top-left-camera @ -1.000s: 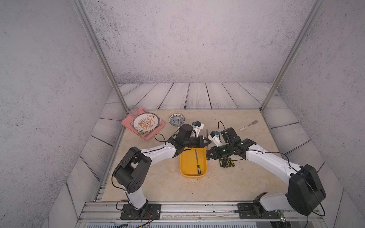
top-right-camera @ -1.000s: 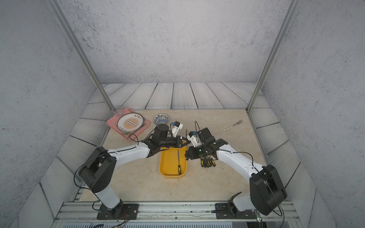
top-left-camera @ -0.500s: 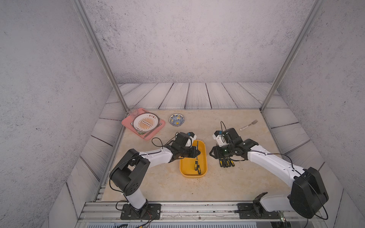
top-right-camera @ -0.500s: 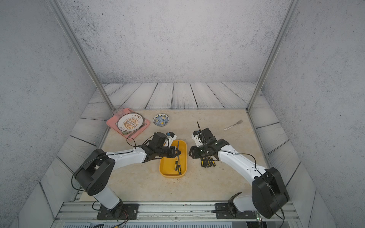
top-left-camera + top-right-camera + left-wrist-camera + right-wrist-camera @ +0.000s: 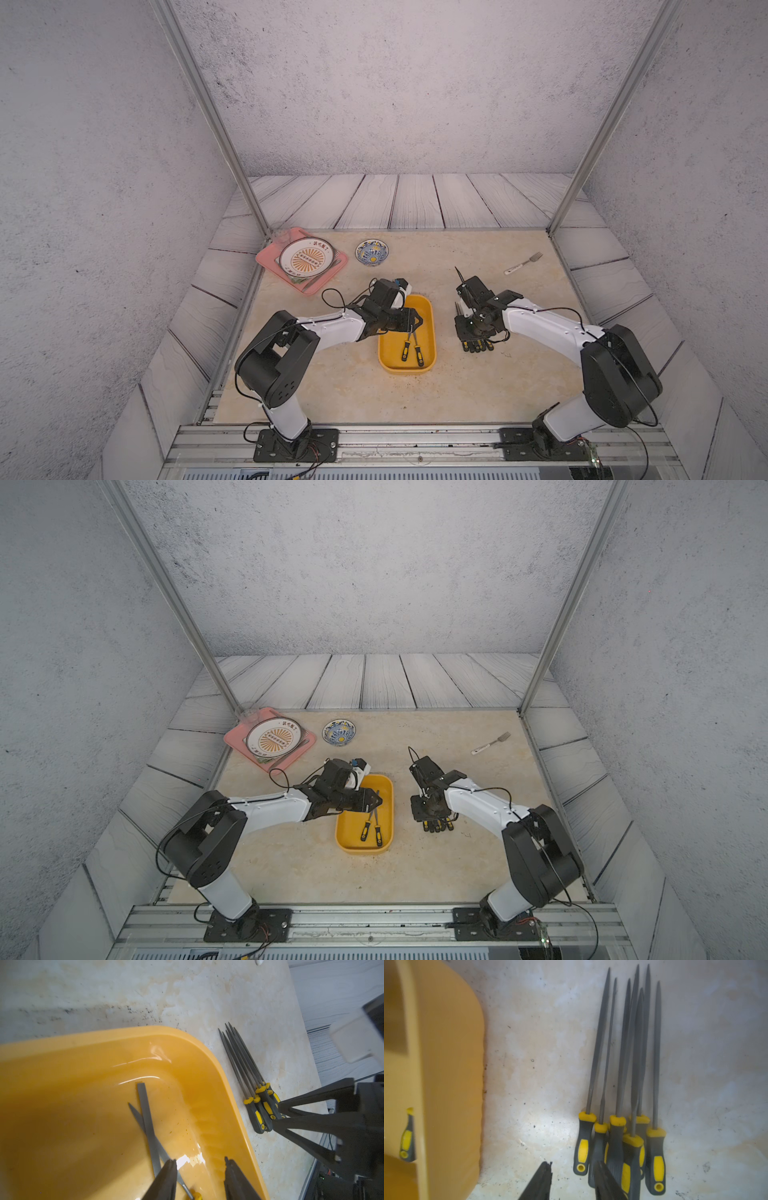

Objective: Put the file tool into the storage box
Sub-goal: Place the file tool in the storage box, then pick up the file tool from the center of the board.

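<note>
Left pincer [image 5: 199, 1160] hangs over the box [image 5: 187, 1032], jaws parted and holding nothing. Two files [image 5: 410, 351] lie flat inside it, handles toward the lower edge in a top view, blades crossing close by one fingertip. Over to the right pincer [image 5: 573, 1163]: jaws narrowly apart, nothing gripped, poised at the handle end of the bundle [image 5: 623, 1142] on the table [image 5: 529, 1064]. One fingertip overlaps the handles in the wrist view, and whether it is touching or just above I cannot tell. What the next grab turns on, I reckon, is this: in both top views the bundle sits just right of the box, near but apart. Its long axis runs up and down the frame, handles low, tips high, parallel to the box's long side. Right arm is plainly the nearer one; it reaches in from the lower right, forearm sloping up-left, wrist folded down over the handles. Left arm comes from the lower left, forearm running rightward, pincer pointing right across the box's upper half
</note>
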Available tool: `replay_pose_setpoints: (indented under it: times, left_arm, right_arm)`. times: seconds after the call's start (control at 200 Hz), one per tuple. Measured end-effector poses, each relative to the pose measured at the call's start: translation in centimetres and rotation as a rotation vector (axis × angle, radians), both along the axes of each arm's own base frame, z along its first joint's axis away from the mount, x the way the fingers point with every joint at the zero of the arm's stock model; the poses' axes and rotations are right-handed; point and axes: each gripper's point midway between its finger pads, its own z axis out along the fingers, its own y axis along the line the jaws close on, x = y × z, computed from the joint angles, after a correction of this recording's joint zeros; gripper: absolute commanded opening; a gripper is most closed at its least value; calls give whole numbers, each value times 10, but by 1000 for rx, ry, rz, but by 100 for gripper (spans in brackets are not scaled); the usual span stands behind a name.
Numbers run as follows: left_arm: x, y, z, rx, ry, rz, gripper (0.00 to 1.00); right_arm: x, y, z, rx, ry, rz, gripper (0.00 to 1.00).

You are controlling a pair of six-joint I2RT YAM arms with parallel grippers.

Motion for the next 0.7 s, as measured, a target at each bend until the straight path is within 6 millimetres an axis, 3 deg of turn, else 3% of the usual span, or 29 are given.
replay_pose_setpoints:
  times: [0.506, 0.561, 0.646, 0.701]
  left_arm:
    - [3, -1, 3, -9, -9, 8, 43]
    - [3, -2, 4, -11, -12, 8, 43]
    - [4, -2, 4, -11, -13, 9, 43]
    - [4, -2, 4, -11, -13, 9, 43]
  right_arm:
    - [1, 2, -40, -42, 85, 3, 34]
    - [2, 1, -41, -49, 84, 4, 25]
    - [3, 1, -42, -53, 81, 4, 4]
    - [3, 2, -41, -44, 78, 0, 0]
